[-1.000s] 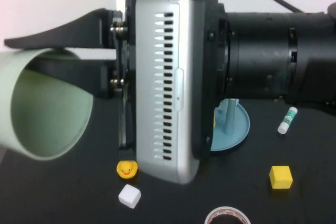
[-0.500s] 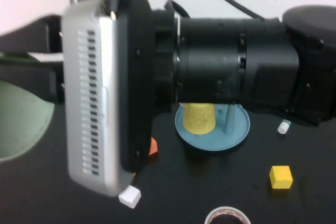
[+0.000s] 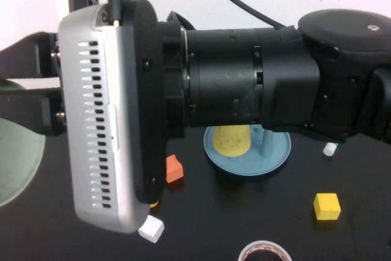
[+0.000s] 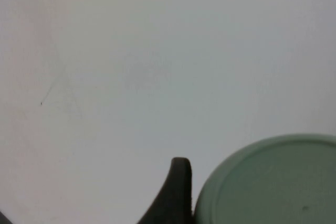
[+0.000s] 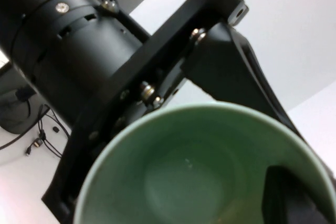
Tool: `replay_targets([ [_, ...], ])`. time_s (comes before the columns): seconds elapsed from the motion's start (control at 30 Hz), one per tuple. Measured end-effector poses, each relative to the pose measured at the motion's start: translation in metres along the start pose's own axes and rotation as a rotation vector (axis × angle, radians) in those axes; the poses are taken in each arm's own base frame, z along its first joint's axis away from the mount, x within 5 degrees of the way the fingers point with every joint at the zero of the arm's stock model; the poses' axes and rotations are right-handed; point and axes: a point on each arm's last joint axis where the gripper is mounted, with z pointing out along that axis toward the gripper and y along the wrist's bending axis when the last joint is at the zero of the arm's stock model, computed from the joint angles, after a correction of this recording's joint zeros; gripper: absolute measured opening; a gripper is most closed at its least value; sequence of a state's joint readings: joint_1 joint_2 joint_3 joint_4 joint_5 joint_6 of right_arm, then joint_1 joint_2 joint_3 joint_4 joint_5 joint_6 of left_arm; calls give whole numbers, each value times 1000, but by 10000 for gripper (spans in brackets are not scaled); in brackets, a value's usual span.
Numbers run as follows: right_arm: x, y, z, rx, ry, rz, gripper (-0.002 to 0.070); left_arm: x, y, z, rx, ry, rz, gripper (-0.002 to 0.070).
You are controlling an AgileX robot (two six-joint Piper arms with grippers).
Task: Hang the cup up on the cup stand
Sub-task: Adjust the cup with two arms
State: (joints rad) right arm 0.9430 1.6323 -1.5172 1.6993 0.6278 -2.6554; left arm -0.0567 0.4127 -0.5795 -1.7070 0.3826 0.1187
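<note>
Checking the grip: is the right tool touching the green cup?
Touching: right wrist view shows the right tool's finger inside the cup, on its wall. Left tool: beside its base.

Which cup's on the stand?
The yellow cup sits on the cup stand; the mint cup is in the right gripper, left gripper by its base.

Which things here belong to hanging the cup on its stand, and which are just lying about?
Job: mint-green cup, aloft, gripped by the right hand; cup stand on the table. Right hand is in view.
Lying about: yellow cup on the stand, orange block, white cube, yellow cube, tape roll.
</note>
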Motion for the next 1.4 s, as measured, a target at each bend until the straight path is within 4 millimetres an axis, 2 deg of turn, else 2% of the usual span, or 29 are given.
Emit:
replay_targets([
  [0.4, 0, 0, 0, -3, -3, 5, 32, 1, 0, 0, 2, 6, 17, 693],
  [0.53, 0, 1, 0, -5, -7, 5, 32, 1, 0, 0, 4, 12, 12, 634],
  [0.6, 0, 1, 0, -7, -10, 10, 32, 2, 0, 0, 5, 17, 8, 630],
  [0.83, 0, 1, 0, -12, -10, 119, 35, 2, 0, 0, 5, 22, 2, 628],
  [0.93, 0, 1, 0, -13, -8, 188, 61, 2, 0, 0, 5, 22, 2, 627],
  [1.0, 0, 1, 0, -14, -8, 229, 100, 3, -1, 0, 6, 30, 2, 622],
  [1.07, 0, 1, 0, -12, -6, 253, 160, 3, -1, 0, 8, 34, 1, 550],
  [1.23, 0, 0, -1, -9, 2, 340, 386, 3, -1, 0, 14, 30, 11, 554],
  [1.3, 1, -1, -3, -1, 44, 383, 431, 6, -1, 0, 16, 67, 57, 553],
  [1.4, -3, -1, -11, -34, 143, 384, 456, 10, -1, -1, 20, 107, 124, 553],
])
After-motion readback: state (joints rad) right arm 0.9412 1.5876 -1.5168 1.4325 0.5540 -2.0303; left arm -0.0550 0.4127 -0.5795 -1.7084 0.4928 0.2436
